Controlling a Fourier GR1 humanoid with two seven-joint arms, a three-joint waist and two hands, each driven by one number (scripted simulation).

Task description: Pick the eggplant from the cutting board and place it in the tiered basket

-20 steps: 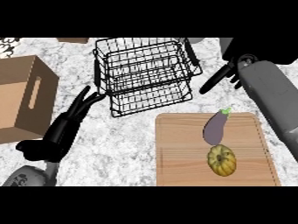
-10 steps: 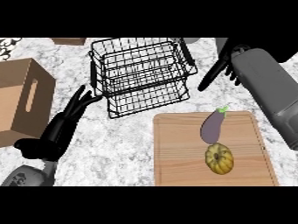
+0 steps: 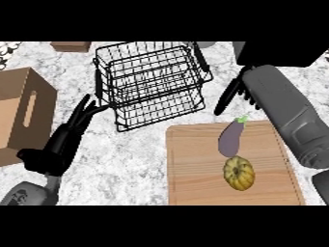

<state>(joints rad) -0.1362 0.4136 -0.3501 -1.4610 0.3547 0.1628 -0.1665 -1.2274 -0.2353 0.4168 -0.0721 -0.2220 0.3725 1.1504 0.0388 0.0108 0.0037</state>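
A purple eggplant [image 3: 230, 138] with a green stem lies on the wooden cutting board [image 3: 195, 173], near its far edge. The black wire tiered basket [image 3: 150, 82] stands behind the board, to its left. My right hand [image 3: 229, 95] hangs just beyond the board's far edge, fingers straight and pointing down-left, a short way above and left of the eggplant's stem; the grey forearm runs back along the board's right side. My left hand [image 3: 65, 140] rests open at the lower left, fingertips close to the basket's left front corner.
A yellow ribbed squash [image 3: 239, 173] sits on the board just in front of the eggplant. An open cardboard box [image 3: 8, 116] stands at the left. A small brown block [image 3: 71, 46] lies at the far left edge.
The view has shifted slightly, moving things leftward in the picture. My right hand stays near the board's far edge by the eggplant. The left hand holds its place.
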